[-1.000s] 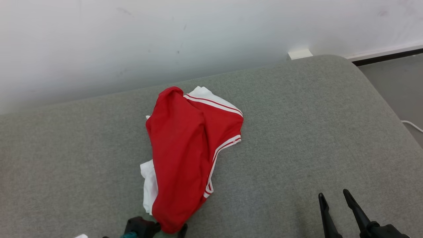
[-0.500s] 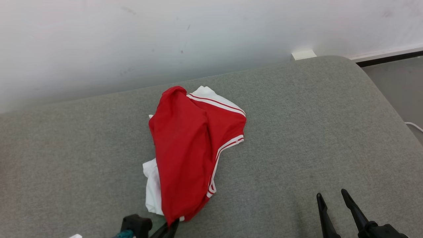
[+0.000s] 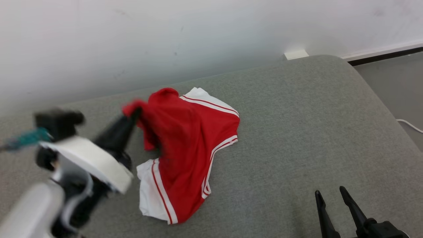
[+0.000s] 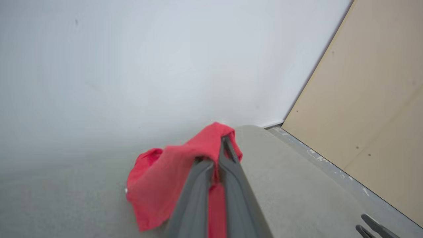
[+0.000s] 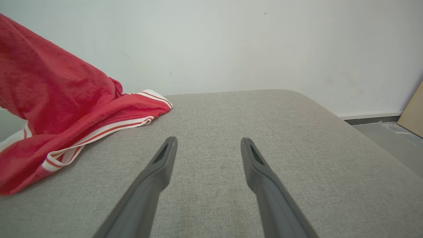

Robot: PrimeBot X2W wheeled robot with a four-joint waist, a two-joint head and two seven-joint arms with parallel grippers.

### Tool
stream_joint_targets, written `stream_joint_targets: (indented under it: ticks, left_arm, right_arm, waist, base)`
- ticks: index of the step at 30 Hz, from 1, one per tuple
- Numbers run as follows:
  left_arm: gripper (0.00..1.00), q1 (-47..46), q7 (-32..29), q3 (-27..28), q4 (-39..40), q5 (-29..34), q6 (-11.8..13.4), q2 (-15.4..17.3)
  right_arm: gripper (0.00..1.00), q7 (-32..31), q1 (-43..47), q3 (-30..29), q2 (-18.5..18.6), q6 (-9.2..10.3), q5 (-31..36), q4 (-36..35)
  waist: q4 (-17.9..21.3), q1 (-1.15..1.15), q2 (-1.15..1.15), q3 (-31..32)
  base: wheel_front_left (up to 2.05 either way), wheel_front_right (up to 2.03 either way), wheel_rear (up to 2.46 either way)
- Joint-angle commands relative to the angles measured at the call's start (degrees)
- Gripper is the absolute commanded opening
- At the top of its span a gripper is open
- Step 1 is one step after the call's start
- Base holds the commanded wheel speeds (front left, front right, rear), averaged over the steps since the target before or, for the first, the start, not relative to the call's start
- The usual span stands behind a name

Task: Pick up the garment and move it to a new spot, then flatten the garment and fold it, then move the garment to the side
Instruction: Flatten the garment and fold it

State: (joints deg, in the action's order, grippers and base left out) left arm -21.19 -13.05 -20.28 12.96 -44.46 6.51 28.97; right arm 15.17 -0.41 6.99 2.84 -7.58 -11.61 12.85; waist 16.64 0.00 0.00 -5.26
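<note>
Now the left gripper (image 3: 134, 113) pinches a raised fold of the garment (image 3: 195, 145)

Plainly, the coming move turns on how the cloth hangs from that pinch. The left gripper's fingers are pressed together on a red fold at the garment's far left part, and that fold stands clear of the grey cushion (image 3: 297, 132). From the pinch, the cloth trails to the right and back toward the robot. Its long axis runs from the cushion's near side toward the wall (image 3: 165, 39), leaning a little. The bulk lies on the cushion near its middle, with the white-striped hems flat on the near and right sides.

The right gripper (image 3: 328, 193) hangs low over the cushion with its fingers spread and nothing between them. It is well apart from the garment, which lies to its left and further from the robot. The left arm is therefore the nearer one and has the only hold, so a carry would probably drag the resting part along unless it rises higher.

In the head view the left forearm (image 3: 36, 205) is blurred, and how much cloth sits between the fingers is hard to judge. The left wrist view hides most of the garment behind the fingers and the gathered red fold. Whether it is shorts or a shirt cannot be told. The right gripper is cut off at the head view's bottom edge.
</note>
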Motion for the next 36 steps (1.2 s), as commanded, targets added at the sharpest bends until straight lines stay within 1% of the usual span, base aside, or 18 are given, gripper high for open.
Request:
stream_joint_targets:
  ticks: [1,4,9,13,16,18,21,28,31,36]
  left_arm:
    - [0.0,-1.96,-0.46,0.96,-0.29,-0.86,0.11,0.46]
    - [0.0,-8.6,-2.82,3.84,-2.88,-2.62,-0.01,1.61]
    - [0.0,-18.91,-6.38,5.56,-10.48,-3.19,-0.62,3.3]
    - [0.0,-25.88,-6.73,6.2,-16.82,-2.8,-0.65,2.94]
    - [0.0,-29.58,-6.07,5.73,-18.95,-2.02,-1.28,2.28]
    - [0.0,-30.56,-6.08,5.38,-18.76,-2.29,-1.81,1.81]
    - [0.0,-29.89,-6.25,4.97,-17.38,-2.47,-2.41,2.16]
    - [0.0,-25.05,-7.31,3.24,-11.0,-3.39,-2.98,2.22]
    - [0.0,-24.14,-8.96,1.59,-7.21,-4.79,-3.19,0.72]
    - [0.0,-25.86,-12.22,-1.96,-2.18,-6.09,-1.86,-2.98]
  right_arm:
    - [1.0,-0.04,-0.62,0.14,0.1,0.17,-0.51,0.0]
    - [1.0,-0.04,-0.65,0.81,0.11,0.17,-1.04,0.19]
    - [1.0,-0.05,-1.32,1.79,0.1,0.17,-2.16,0.39]
    - [1.0,-0.04,-1.38,2.38,0.11,0.17,-3.16,0.52]
    - [1.0,-0.05,-1.11,2.34,0.09,0.17,-3.65,0.48]
    - [1.0,-0.04,-0.52,1.8,0.11,0.17,-4.01,0.44]
    - [1.0,-0.05,0.63,1.2,0.09,0.17,-3.64,0.5]
    - [1.0,-0.05,1.25,0.43,0.1,0.17,-2.45,0.86]
    - [1.0,-0.04,0.66,0.58,0.1,0.17,-2.02,0.89]
    - [1.0,-0.05,-0.31,1.03,0.1,0.17,-2.87,1.07]
  waist:
    - [0.56,0.0,0.0,-0.01]
    - [2.12,0.0,0.0,-0.12]
    - [5.49,0.0,0.0,-0.82]
    - [7.89,0.0,0.0,-1.3]
    - [9.07,0.0,0.0,-1.34]
    - [9.47,0.0,0.0,-1.06]
    - [9.32,0.0,0.0,-0.35]
    - [6.01,0.0,0.0,1.18]
    - [4.27,0.0,0.0,1.62]
    - [2.84,0.0,0.0,2.23]
  base:
    - [0.0,0.0,0.0]
    - [0.0,0.0,0.0]
    - [0.0,0.0,0.0]
    - [0.0,0.0,0.0]
    - [0.0,0.0,0.0]
    - [0.0,0.0,0.0]
    - [0.0,0.0,0.0]
    - [0.0,0.0,0.0]
    - [0.0,0.0,0.0]
    - [0.0,0.0,0.0]
